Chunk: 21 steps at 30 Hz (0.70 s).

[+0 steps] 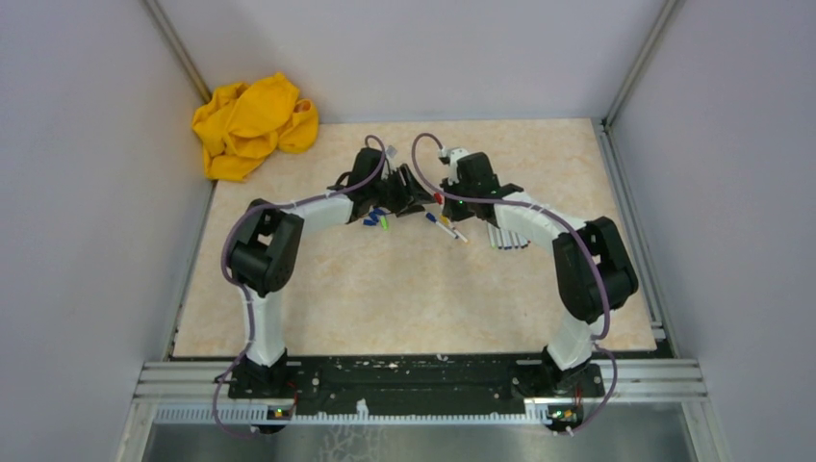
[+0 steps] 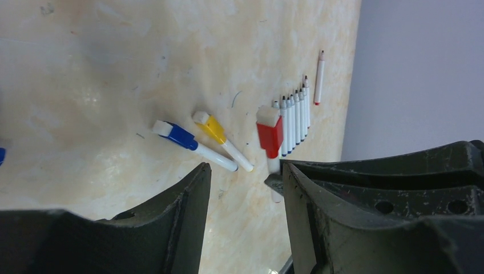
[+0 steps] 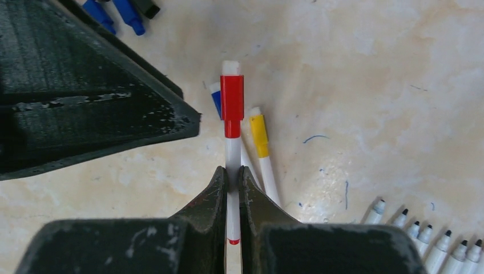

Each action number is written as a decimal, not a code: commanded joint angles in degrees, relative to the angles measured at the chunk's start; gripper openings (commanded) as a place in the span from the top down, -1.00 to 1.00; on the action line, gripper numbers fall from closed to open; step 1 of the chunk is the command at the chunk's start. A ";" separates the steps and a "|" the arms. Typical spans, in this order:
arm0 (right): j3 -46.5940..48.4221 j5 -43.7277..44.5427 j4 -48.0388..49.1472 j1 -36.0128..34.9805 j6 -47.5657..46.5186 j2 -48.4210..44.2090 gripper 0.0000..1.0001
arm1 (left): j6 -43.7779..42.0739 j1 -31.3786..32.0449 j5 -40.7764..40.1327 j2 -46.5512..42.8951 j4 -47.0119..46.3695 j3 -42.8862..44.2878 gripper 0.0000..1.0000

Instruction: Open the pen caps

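Overhead, the left gripper (image 1: 412, 192) and right gripper (image 1: 446, 199) face each other above the table (image 1: 385, 308), a red cap (image 1: 439, 197) between them. Loose caps (image 1: 375, 219), blue and one green, lie just beside the left gripper, too small to count.

Left wrist view: its jaws stand spread, not yet on the red cap. Two more capped pens lie beyond, one with a blue cap (image 2: 181, 137), one with a yellow cap (image 2: 212, 128). Near them is a row of roughly seven bare pens (image 2: 294, 117) and a lone pen (image 2: 319, 77) apart.

Right wrist view: the fingers pinch the white barrel (image 3: 232, 165) below the red cap. Light, stiff and probably slick, the cap likely wants a square pinch on its flat sides and a straight pull.
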<state>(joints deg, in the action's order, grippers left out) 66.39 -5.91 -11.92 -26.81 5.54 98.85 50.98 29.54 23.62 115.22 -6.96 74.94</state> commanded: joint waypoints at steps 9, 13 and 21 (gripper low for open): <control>0.24 -6.83 4.23 -0.79 3.19 -2.41 1.00 | 5.56 0.20 4.82 1.59 -7.52 0.64 -0.09; -0.07 -7.45 4.77 -0.79 3.62 -2.71 1.00 | 6.13 0.26 4.47 1.68 -8.15 0.31 -0.06; -0.94 -8.70 5.22 -0.79 4.08 -4.07 1.00 | 6.98 0.24 2.75 1.52 -8.82 -0.52 0.10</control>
<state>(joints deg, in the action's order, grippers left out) 66.06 -12.95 -9.21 -27.27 8.84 98.61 56.49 29.54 27.20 116.16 -13.32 74.96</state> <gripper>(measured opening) 0.027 0.476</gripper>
